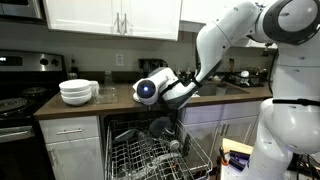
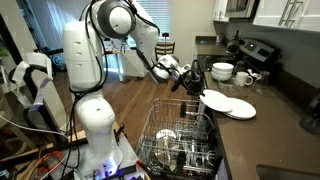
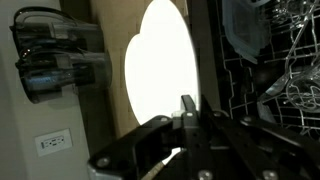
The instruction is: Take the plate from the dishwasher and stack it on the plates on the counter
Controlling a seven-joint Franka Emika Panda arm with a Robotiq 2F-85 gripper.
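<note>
My gripper (image 2: 195,87) is shut on the rim of the pale plate (image 2: 214,99). It holds the plate tilted, just above the counter (image 2: 262,135) and partly over the near edge of the low stack of white plates (image 2: 241,109). In the wrist view the fingers (image 3: 189,106) pinch the edge of the bright plate (image 3: 160,70). The dishwasher (image 2: 180,140) stands open below with its wire rack pulled out. It also shows in an exterior view (image 1: 150,150), where the arm hides the held plate and the stack.
A taller stack of white bowls (image 2: 222,72) (image 1: 78,92) stands on the counter beyond the plates. A black stove (image 2: 255,50) is further along. The rack still holds several dishes. The robot base (image 2: 93,165) stands beside the dishwasher.
</note>
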